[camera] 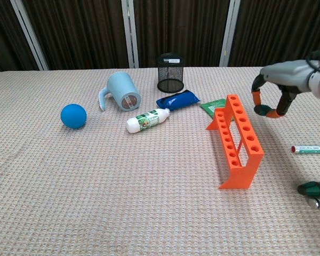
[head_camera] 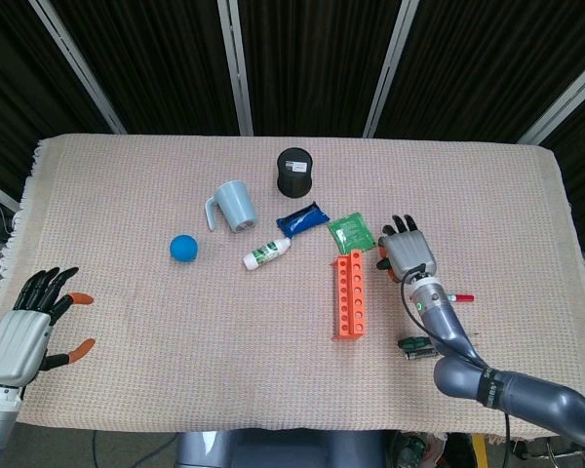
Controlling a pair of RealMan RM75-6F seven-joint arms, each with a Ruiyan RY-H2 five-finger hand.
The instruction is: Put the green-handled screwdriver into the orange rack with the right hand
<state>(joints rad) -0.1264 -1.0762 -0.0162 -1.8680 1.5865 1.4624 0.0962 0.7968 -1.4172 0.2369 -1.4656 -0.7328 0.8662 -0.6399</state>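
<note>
I'm looking at a surface [head_camera: 175, 322] covered in beige woven cloth, dark curtains hanging behind. My right hand [camera: 277, 90] is hovering with a small teal-handled tool pinched between its fingertips, just past the orange rack [camera: 236, 140]. The green-handled screwdriver [camera: 314, 190] is lying near the front edge, I think partly cropped. Left hand [head_camera: 24, 331] is hanging spread off the corner.

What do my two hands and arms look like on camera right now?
Both hands, left hand and right hand, have pale grey ribbed backs, black fingers and orange tips. The right arm is glossy blue-grey, with a black cable along the wrist.
</note>
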